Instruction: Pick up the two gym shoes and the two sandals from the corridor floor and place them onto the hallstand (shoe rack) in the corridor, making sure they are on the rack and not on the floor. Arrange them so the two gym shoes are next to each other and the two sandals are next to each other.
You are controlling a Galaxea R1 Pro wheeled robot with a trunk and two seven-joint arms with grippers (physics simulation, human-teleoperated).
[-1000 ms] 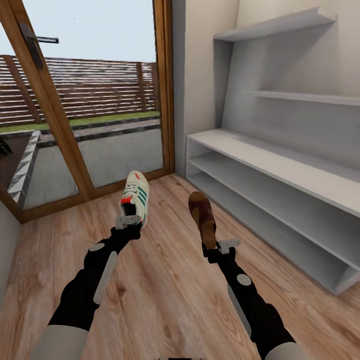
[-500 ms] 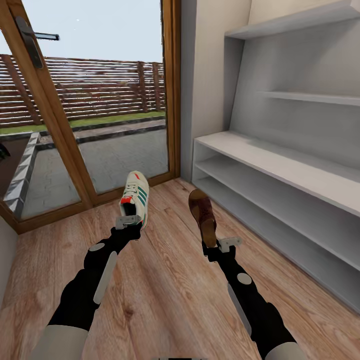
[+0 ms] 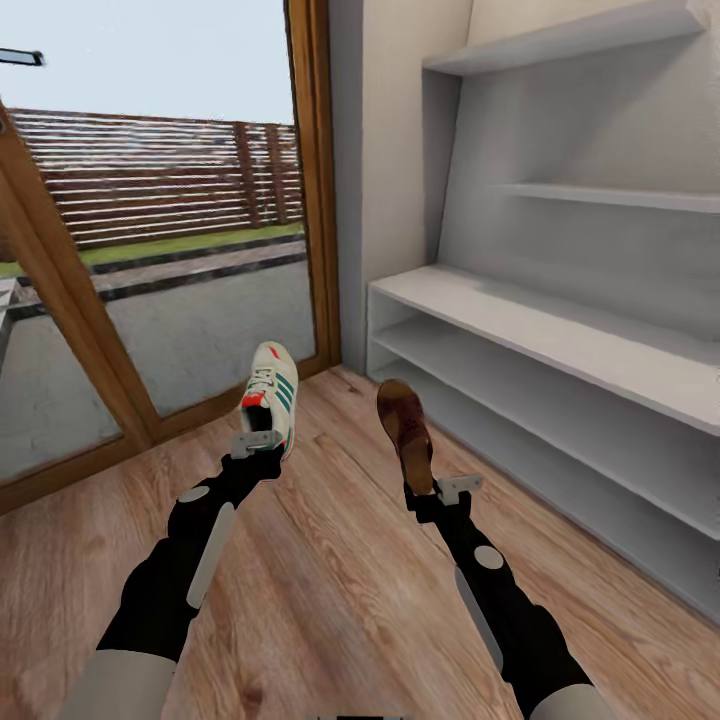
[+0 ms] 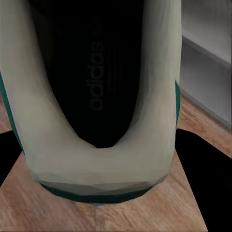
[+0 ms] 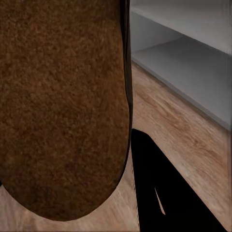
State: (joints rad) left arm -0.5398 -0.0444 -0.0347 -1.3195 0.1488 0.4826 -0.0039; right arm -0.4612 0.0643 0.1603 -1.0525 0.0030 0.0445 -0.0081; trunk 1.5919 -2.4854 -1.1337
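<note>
Gym shoe (image 3: 271,395) hangs clenched in the left hand (image 3: 257,443), sandal (image 3: 405,430) in the right hand (image 3: 445,492), both above the floor (image 3: 330,580) left of the hallstand (image 3: 560,345). Heel-only grips may let either swing and slip while reaching its bench.

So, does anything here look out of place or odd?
Nothing looks damaged or spilled. The left gripper holds a gym shoe and the right gripper holds a sandal, both in the air above the floor. The rack shelves in view are bare.
</note>
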